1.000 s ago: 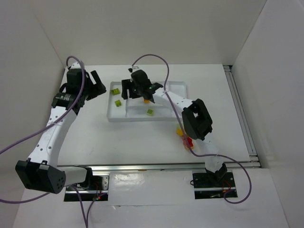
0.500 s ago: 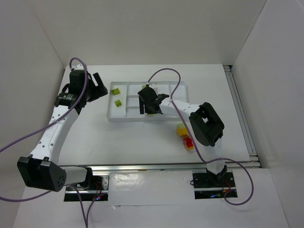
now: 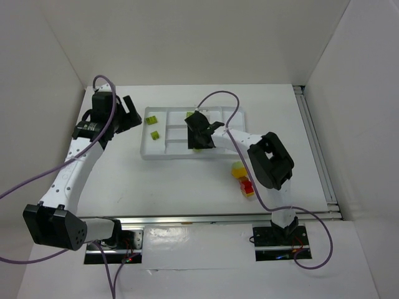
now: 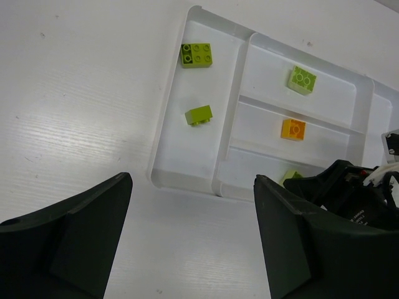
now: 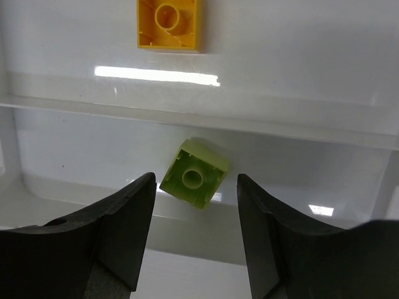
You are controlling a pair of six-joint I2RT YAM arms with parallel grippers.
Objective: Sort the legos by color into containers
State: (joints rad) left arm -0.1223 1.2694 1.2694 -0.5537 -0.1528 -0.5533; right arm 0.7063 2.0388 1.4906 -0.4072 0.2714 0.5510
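White-walled cell, white counter (image 3: 124, 180), tray (image 4: 163, 143) mid-counter.

Change over the last second: the right gripper (image 3: 199, 134), still empty, has moved lower over the tray. A second ago the yellow-orange brick is already in the middle section of the tray. It still lies studs-down in the middle section, free of the fingers.

The arm has dropped toward the near section. Right fingers are partly open with nothing in them. The lime brick (image 5: 194, 180), also studs-down, sits between them in the wrist view. Can't tell how far above it they are.

The left gripper (image 4: 193, 187) has barely moved and hangs off the tray's left end, fingers wide and empty.

Read: orange drop is done, lime brick looks like the next pick.

- Greens are split. Two lime bricks (image 4: 196, 55) are in the left section, one pale green (image 4: 302, 80) is in the far middle, and this one is in the near section. Probably needs consolidating.
- A yellow brick (image 3: 237, 169) and a red brick (image 3: 247, 185) are on the counter by the right arm, unsorted.

Roughly half done by my estimate.
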